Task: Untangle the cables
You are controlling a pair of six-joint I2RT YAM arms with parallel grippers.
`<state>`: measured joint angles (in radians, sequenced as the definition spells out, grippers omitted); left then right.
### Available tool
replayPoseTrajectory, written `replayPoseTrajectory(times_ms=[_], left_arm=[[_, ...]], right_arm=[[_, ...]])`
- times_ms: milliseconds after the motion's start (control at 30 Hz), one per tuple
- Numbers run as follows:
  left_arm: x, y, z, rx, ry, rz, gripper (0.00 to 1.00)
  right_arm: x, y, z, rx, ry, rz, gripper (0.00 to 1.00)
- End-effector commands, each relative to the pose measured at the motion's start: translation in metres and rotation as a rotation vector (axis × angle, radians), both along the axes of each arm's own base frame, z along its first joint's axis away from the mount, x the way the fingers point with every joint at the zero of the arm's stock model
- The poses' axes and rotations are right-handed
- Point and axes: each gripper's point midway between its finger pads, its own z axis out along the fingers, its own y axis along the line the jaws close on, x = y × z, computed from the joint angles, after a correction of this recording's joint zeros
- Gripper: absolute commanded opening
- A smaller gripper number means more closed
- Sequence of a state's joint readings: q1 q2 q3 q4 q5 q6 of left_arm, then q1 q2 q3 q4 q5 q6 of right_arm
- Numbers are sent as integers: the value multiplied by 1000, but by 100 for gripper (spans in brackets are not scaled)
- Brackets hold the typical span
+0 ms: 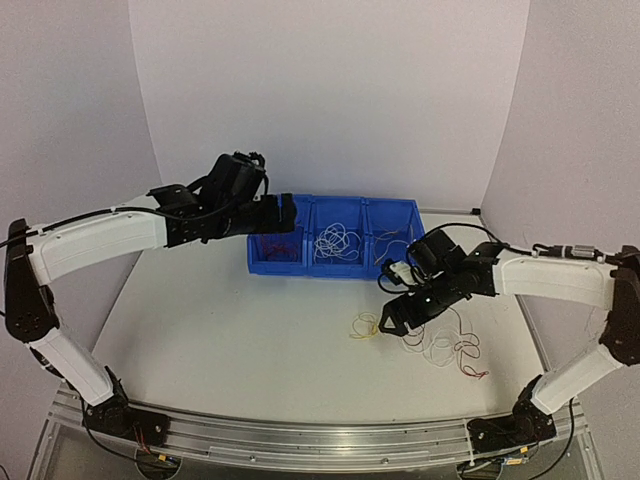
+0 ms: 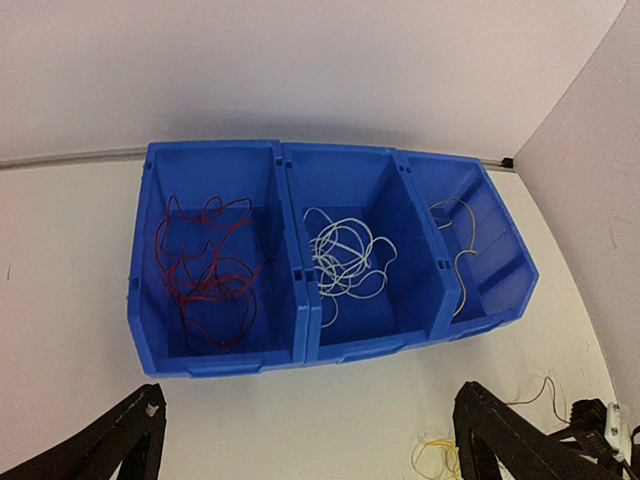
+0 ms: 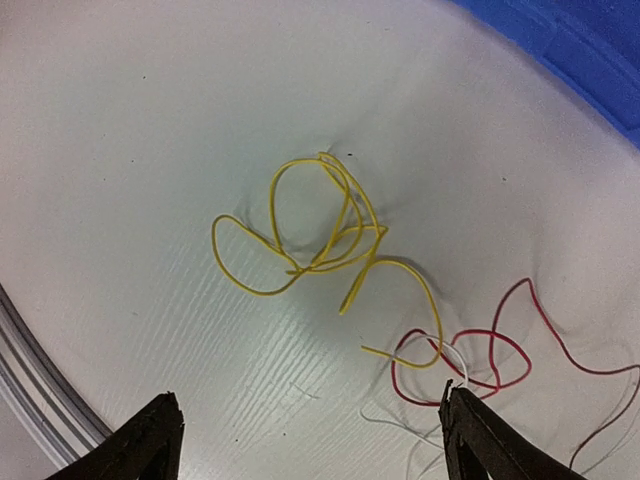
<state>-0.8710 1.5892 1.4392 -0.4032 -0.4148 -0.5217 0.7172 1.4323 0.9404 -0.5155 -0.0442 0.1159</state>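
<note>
White tabletop (image 1: 250, 330), cables (image 3: 345, 240) loose beneath right gripper (image 3: 310, 420), jaws spread wide, empty; left gripper (image 2: 310, 410) above blue bins (image 2: 300, 300), likewise spread, empty.

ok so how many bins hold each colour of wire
red wires: 1, the left bin
white wires: 1, the middle bin
yellow wires: 1, the right bin
total: 3 bins
</note>
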Motion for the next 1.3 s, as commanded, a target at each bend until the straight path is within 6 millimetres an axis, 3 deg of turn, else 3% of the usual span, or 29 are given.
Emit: replayPoseTrajectory(times_ms=[0, 167, 333, 433, 500, 667, 700, 800, 1000, 1100, 1267], left_arm=[[-17, 26, -12, -106, 55, 57, 100], [-40, 32, -48, -120, 145, 43, 100], [-54, 38, -78, -108, 212, 37, 100], [-60, 35, -91, -110, 242, 12, 100], [-62, 31, -95, -114, 255, -5, 100], [-65, 30, -101, -123, 265, -3, 100], [-66, 30, -102, -126, 265, -4, 100], [-69, 32, -104, -130, 267, -9, 100], [-76, 37, -109, -153, 271, -15, 100], [-80, 40, -112, -168, 273, -12, 100], [-83, 44, -116, -170, 280, 1, 100]], right_arm=[[16, 25, -8, -35, 8, 36, 85], [42, 29, -33, -133, 0, -19, 79], [49, 44, -56, -148, 51, -8, 73], [51, 47, -68, -165, 68, -14, 64], [52, 46, -74, -179, 77, -25, 54], [50, 49, -76, -162, 98, -47, 5], [50, 51, -72, -147, 97, -46, 0], [52, 62, -49, -81, 71, -41, 0], [55, 83, 44, 130, -57, 0, 0], [63, 78, 83, 158, -169, -2, 0], [92, 60, 118, 92, -347, -42, 0]])
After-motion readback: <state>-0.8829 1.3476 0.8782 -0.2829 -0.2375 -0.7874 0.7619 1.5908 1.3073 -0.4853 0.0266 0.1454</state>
